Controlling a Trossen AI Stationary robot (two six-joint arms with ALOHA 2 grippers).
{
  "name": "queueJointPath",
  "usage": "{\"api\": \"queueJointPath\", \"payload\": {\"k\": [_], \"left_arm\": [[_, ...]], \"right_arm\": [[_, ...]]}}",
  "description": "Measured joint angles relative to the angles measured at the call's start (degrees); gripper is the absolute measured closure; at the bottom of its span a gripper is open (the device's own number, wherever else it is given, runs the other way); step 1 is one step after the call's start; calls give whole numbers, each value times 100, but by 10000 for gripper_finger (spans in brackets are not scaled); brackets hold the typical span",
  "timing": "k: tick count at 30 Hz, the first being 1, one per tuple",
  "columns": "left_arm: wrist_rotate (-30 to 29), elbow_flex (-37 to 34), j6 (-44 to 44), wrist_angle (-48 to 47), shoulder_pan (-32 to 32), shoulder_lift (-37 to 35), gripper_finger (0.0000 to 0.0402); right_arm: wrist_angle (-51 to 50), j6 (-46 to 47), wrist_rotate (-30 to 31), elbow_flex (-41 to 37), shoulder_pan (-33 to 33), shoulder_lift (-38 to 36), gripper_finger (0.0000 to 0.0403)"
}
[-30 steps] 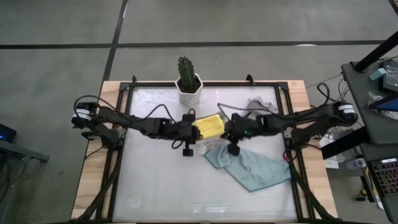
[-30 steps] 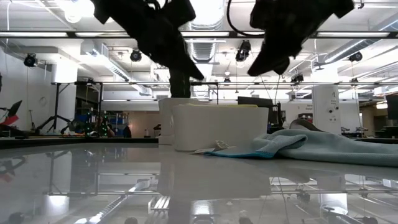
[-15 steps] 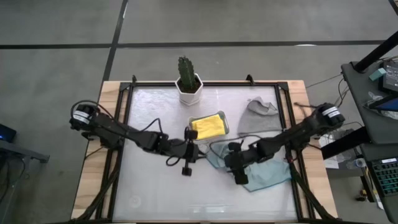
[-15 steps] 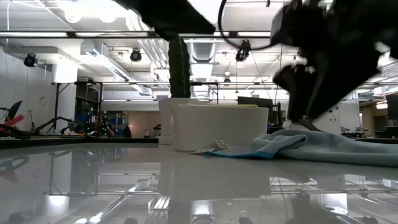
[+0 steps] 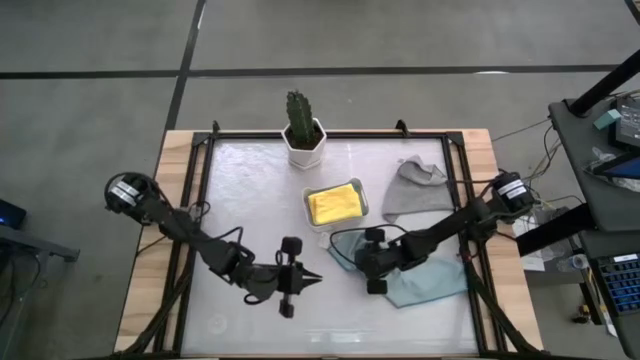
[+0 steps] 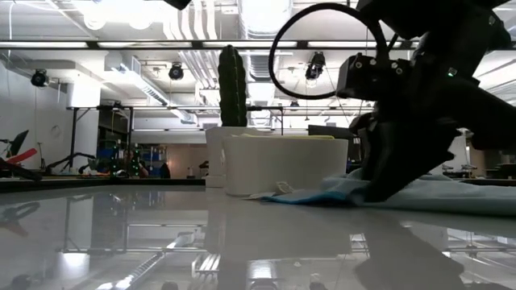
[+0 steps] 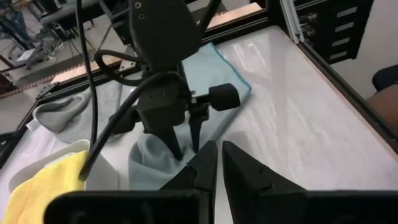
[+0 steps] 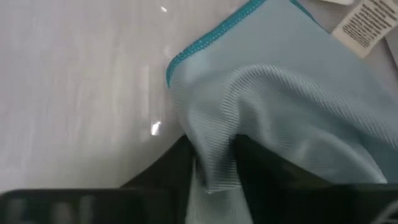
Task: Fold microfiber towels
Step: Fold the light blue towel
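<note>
Pale teal towel [image 5: 425,280], darker teal stitched edge, fine ribbed weave, white tag [image 8: 365,25] with black print. Yellow towel [image 5: 334,204] in white tray [image 5: 306,196]. Grey towel [image 5: 415,188], plain. Cactus [image 5: 298,114] dark green, pot [image 5: 303,147] white. Arms and both grippers black: left gripper [image 5: 312,282], right gripper [image 5: 352,262]. Table top [image 5: 250,220] glossy whitish, frame black, light wood border.

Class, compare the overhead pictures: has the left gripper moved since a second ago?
Yes. The left gripper, then beside the white tray, is now well away from it, nearer the table's front edge.
</note>
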Motion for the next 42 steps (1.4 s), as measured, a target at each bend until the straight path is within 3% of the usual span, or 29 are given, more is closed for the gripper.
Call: {"api": "queueJointPath", "payload": {"k": [6, 18, 24, 32, 37, 42], "left_arm": [[-6, -13, -100, -10, 6, 0, 379], [0, -194, -363, -314, -38, 157, 214], [-21, -445, -1026, 34, -76, 313, 155], [-121, -493, -1368, 1102, -71, 976, 143], [-67, -433, -1851, 1204, -70, 1163, 143], [-122, -448, -2132, 1204, -32, 1198, 143]], "right_arm": [[291, -242, -16, -16, 74, -106, 384], [1056, 258, -25, -15, 122, -1349, 389], [1488, 496, -24, -15, 122, -1409, 389], [1988, 598, -16, -14, 122, -1351, 390], [1966, 783, 27, -11, 122, -1324, 390], [2014, 1138, 464, -11, 122, -1300, 390]]}}
